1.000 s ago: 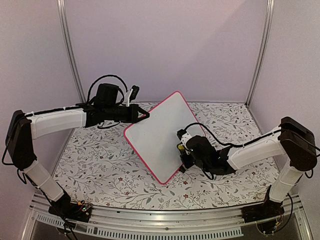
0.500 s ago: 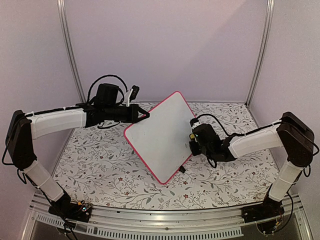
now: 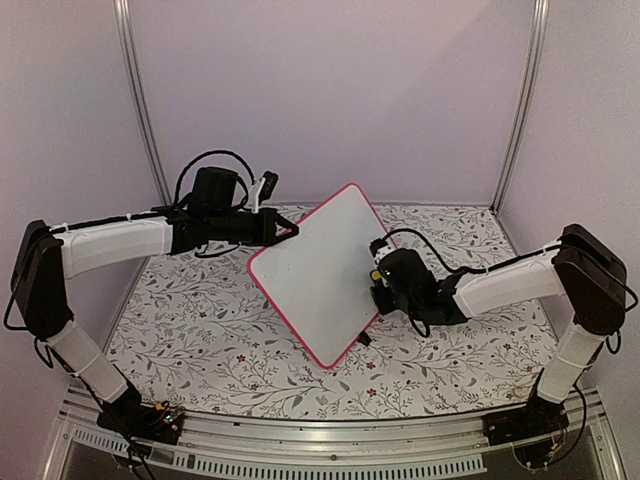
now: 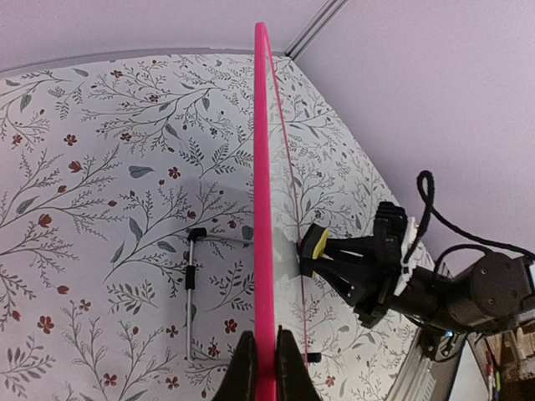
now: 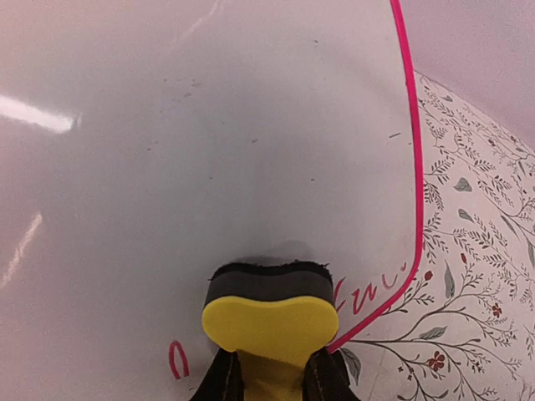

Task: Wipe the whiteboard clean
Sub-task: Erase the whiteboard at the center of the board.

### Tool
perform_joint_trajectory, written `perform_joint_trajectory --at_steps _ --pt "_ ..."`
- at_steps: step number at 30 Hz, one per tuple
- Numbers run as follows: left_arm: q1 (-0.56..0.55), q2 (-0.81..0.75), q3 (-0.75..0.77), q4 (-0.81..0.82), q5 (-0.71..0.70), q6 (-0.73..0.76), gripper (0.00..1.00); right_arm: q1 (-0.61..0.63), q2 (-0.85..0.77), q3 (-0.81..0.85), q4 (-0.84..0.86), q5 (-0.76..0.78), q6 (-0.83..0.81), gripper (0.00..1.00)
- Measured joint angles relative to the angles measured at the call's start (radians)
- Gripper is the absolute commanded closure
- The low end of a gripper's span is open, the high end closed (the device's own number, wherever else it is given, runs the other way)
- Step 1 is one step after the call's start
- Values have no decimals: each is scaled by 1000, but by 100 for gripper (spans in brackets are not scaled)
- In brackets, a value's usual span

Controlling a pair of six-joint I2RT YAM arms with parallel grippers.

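Whiteboard (image 3: 315,280) is held on edge, tilted, over mid bench (image 3: 190,330). Whether its lower corner touches the bench can't be told. L pincer (image 4: 266,372) is clamped tight on the pink frame (image 4: 261,167) at the board's upper-left edge. R pincer (image 5: 269,383) is closed on yellow eraser (image 5: 269,324), w/ dark felt face pressed against the white surface near the board's right edge. Red marker strokes (image 5: 372,294) are seen just beside the eraser on both sides, close to the frame. Rest of surface is white w/ faint specks.
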Motion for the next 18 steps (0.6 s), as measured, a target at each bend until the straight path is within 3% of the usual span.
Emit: perform_joint_trajectory --at_steps 7,18 --pt "0 0 0 2 4 4 100 43 -52 -10 71 -98 -30 86" --pt "0 0 0 1 1 3 100 -24 -19 19 27 -40 11 87"
